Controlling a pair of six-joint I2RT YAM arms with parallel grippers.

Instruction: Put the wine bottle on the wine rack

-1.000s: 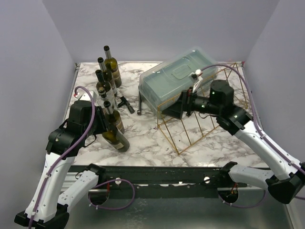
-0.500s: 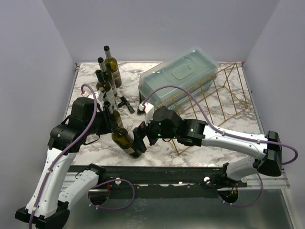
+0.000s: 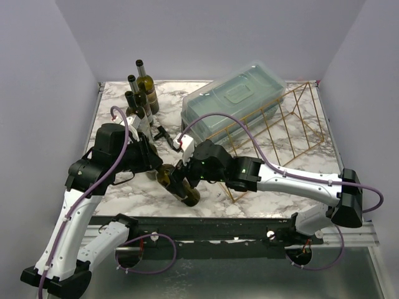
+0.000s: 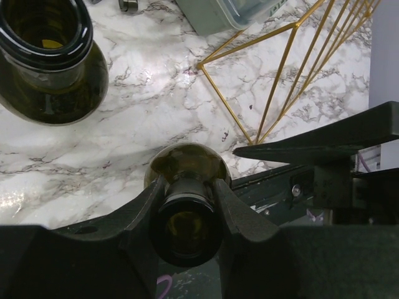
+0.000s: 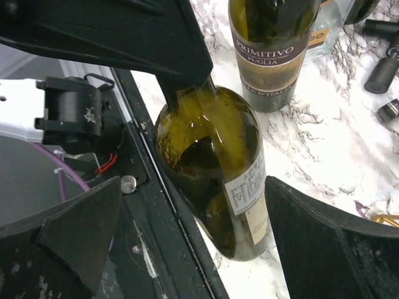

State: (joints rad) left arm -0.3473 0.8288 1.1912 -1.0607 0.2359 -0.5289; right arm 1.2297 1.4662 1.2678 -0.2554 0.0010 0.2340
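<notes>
The wine bottle (image 3: 189, 195) is dark green glass with a pale label and hangs tilted low over the table's front edge, base pointing right. My left gripper (image 3: 151, 167) is shut on its neck; in the left wrist view the neck (image 4: 187, 215) fills the gap between both fingers (image 4: 240, 215). My right gripper (image 5: 193, 187) is open and straddles the bottle's body (image 5: 218, 162), with a gap on each side. The wine rack (image 3: 274, 140), a gold wire wedge, stands at the right behind the right arm, and its corner (image 4: 249, 68) shows in the left wrist view.
A translucent bluish lidded box (image 3: 234, 99) rests against the rack's back left. Several more bottles (image 3: 140, 93) stand at the back left, one labelled bottle (image 5: 268, 50) close behind the held one. Small black stoppers (image 3: 165, 134) lie mid-table. The black base rail (image 3: 218, 227) runs just below the bottle.
My right arm has swung from the rack across to the bottle and now straddles its body. The left gripper has tipped the bottle lower and carried it to the right.
</notes>
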